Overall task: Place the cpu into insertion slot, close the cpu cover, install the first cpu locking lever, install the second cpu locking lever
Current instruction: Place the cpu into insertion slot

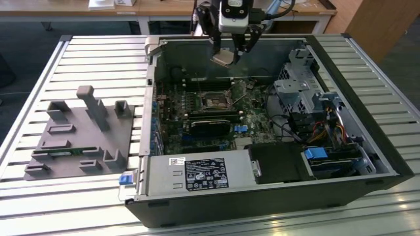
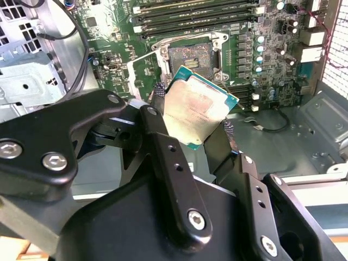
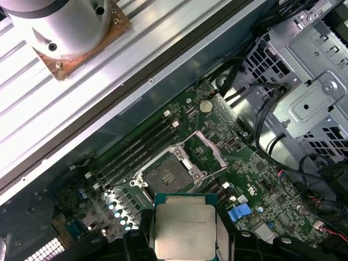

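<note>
- Claw (image 1: 228, 55): closed to the chip's width. In the second wrist view both fingertips (image 2: 157, 91) press opposite edges of the cpu (image 2: 198, 106).
- Cpu: held tilted in the air, pale metal face showing. It hangs above the motherboard in the open computer case (image 1: 387, 162), clear of the board.
- Insertion slot (image 3: 166, 175): on the motherboard (image 1: 196, 135), toward the case's far wall. Its dark centre is bare, with no chip seated.
- Cpu cover (image 2: 133, 70): swung up and open beside the slot.
- Locking levers: I cannot pick them out clearly. With the cover open, I judge neither is fastened.
- Progress: I have the chip in hand. Seating it, closing the cover and setting both levers all remain.
- Worktop (image 1: 98, 64): slatted, carrying the case.
</note>
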You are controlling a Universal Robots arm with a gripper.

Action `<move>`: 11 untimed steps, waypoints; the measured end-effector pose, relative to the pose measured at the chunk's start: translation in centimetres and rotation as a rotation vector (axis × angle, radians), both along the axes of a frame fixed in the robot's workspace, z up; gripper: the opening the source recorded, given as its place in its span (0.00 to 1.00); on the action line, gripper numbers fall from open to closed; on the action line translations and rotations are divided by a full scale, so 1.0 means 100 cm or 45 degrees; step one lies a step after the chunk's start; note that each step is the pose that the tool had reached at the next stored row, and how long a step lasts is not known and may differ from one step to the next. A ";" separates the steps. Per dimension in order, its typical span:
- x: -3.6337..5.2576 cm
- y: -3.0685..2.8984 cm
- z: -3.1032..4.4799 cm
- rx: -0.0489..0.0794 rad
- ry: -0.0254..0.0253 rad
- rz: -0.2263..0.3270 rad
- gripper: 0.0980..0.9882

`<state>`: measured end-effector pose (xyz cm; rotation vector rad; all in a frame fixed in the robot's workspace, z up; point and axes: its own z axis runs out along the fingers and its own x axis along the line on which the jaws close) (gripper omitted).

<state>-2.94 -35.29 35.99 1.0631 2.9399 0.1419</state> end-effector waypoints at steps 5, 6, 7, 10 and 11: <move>0.0000 0.0000 0.0000 0.000 0.0000 -0.015 0.49; 0.0000 0.0000 0.0000 0.000 0.0000 -0.018 0.49; 0.0000 0.0000 0.0000 0.000 0.0000 -0.021 0.49; 0.0000 0.0000 -0.0001 0.000 0.0000 -0.030 0.49; 0.0000 0.0000 -0.0001 0.000 0.0000 -0.032 0.49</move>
